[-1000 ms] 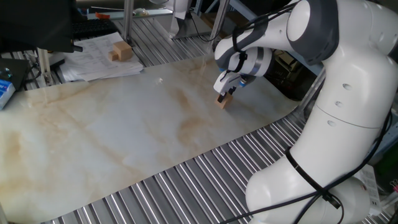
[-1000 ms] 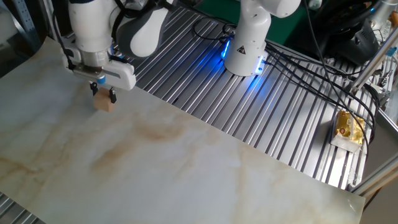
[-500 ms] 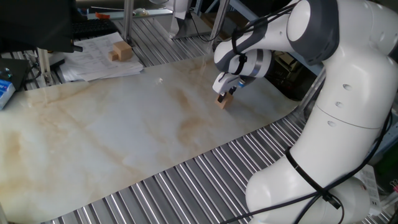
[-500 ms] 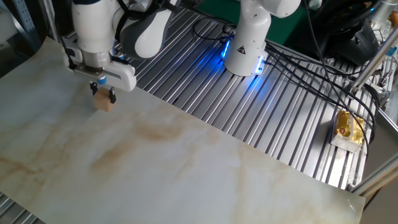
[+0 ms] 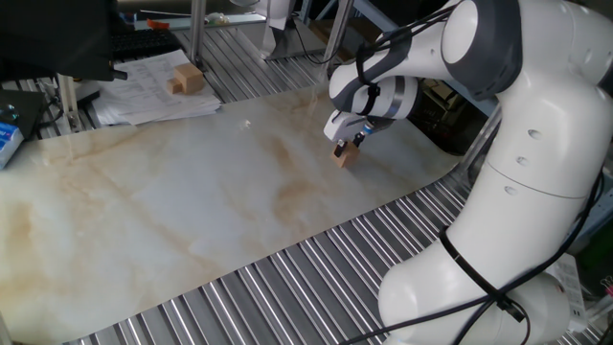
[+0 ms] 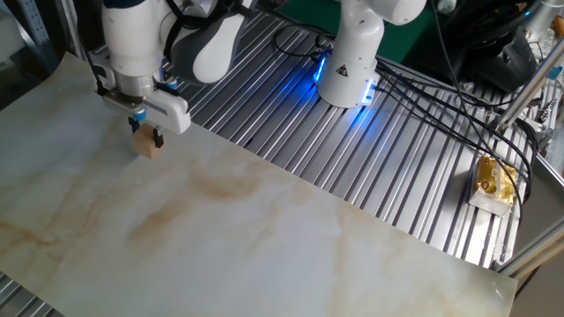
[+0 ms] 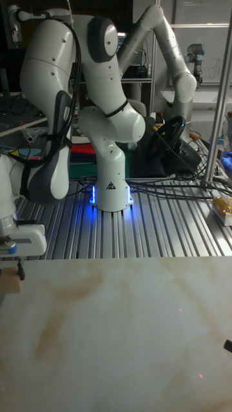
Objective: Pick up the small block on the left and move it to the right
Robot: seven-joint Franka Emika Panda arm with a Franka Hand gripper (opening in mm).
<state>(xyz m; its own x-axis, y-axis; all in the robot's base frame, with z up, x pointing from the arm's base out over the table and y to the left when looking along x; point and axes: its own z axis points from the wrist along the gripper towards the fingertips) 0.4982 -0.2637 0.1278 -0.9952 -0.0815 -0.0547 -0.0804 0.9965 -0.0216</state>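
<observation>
Marbled sheet (image 5: 172, 201) is covering the ribbed metal table (image 6: 370, 150), and I am working at its left side, near the edge closest to my base. My gripper (image 5: 345, 147) is pointing down over the block (image 5: 342, 158), one finger on each side of it. The fingers (image 6: 159, 137) are looking closed in on the cube's upper half, so I am judging that I am pinching it, though I cannot tell for sure that both pads are touching wood.

The block (image 6: 148, 147) is held in the air, a little above the sheet; in the tall view it is cut by the left border of the picture (image 7: 8, 281), with one dark fingertip beside it. So I am taking the grasp to be done, and the step in hand to be turning the held block. The next move is calling for a carry across the open marble to the right, with the grip held firm.

Being a cube, the block is showing no long axis. It is held flat and upright, turned a little so its sides are running at a slant to the sheet's edge.

A bigger block (image 5: 187, 80) is lying on papers (image 5: 153, 96), well apart.
</observation>
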